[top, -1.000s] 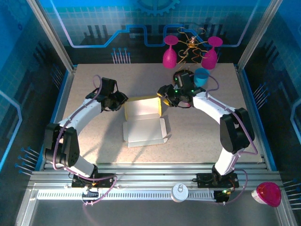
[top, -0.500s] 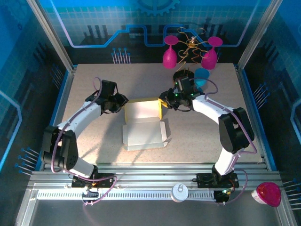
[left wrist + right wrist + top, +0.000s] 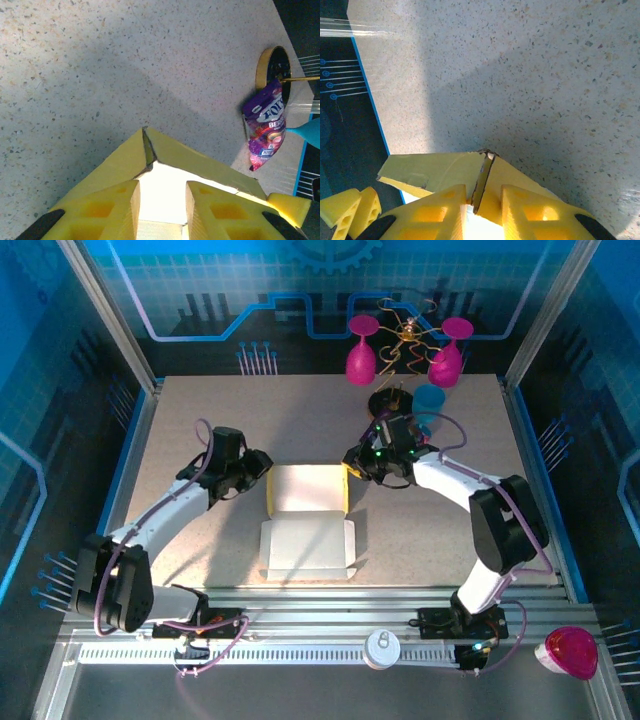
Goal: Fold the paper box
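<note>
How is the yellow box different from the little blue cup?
The yellow cardboard box is rectangular with straight walls; the small blue cup is round. The box is bigger than the cup. The box sits mid-table with a pale flap lying flat in front; the cup stands farther back, near a pink goblet. Both rest on the speckled table.

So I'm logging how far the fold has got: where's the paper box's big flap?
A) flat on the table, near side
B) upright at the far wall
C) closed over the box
A: in the top view the paper box stands open with its walls up, and its pale flap lies flat on the table on the near side.
</note>
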Available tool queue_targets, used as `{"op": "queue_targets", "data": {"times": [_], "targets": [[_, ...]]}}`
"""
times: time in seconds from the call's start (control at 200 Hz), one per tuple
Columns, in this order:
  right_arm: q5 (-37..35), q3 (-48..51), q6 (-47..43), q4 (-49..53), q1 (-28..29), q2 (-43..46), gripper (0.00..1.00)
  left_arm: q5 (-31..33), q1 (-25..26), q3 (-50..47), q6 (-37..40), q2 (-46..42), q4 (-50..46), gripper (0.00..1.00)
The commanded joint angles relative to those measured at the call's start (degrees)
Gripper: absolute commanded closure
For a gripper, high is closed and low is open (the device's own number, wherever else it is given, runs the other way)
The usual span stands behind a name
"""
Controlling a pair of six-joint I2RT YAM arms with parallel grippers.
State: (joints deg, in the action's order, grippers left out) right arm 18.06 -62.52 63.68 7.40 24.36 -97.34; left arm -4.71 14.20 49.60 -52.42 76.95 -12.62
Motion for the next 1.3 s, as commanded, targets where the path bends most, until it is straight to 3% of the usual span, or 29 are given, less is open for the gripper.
{"op": "queue_targets", "data": {"times": [0.0, 0.235, 0.445, 0.605, 0.77, 0.961, 1.171, 1.296], "targets": [[-1.5, 1.0, -2.3, -2.0, 0.6, 1.5, 0.75, 2.1, 0.3, 0.4, 1.1, -2.2, -1.4, 0.63], [-1.7, -2.2, -3.9, -1.5, 0.6, -0.5, 0.77, 2.4, 0.6, 1.3, 10.2, -4.7, -15.8, 0.54], [-1.4, -2.4, -3.7, -1.8, 0.9, -1.1, 0.77, 1.8, 2.3, 1.9, 17.9, 3.1, -15.2, 0.51], [-1.0, -2.9, -3.6, -1.6, 1.0, -1.8, 0.77, 10.4, 7.3, 5.8, 21.8, 7.6, -18.6, 0.49], [-1.3, -3.0, -3.5, -1.6, 1.1, -1.3, 0.77, 15.7, 7.6, 4.5, 21.4, 8.6, -16.9, 0.48], [-1.5, -3.4, -4.1, -1.0, 0.8, -0.7, 0.77, 17.0, 9.2, 6.5, 22.7, 12.4, -14.9, 0.62], [-1.5, -4.6, -4.2, -0.4, -0.2, 1.1, 0.73, 23.6, 11.3, 4.5, 19.1, 10.4, -10.4, 0.95], [-1.9, -5.8, -3.0, 0.5, -0.8, 3.1, 0.69, 30.6, 12.5, -0.6, 16.6, 5.0, -1.2, 1.00]]}}
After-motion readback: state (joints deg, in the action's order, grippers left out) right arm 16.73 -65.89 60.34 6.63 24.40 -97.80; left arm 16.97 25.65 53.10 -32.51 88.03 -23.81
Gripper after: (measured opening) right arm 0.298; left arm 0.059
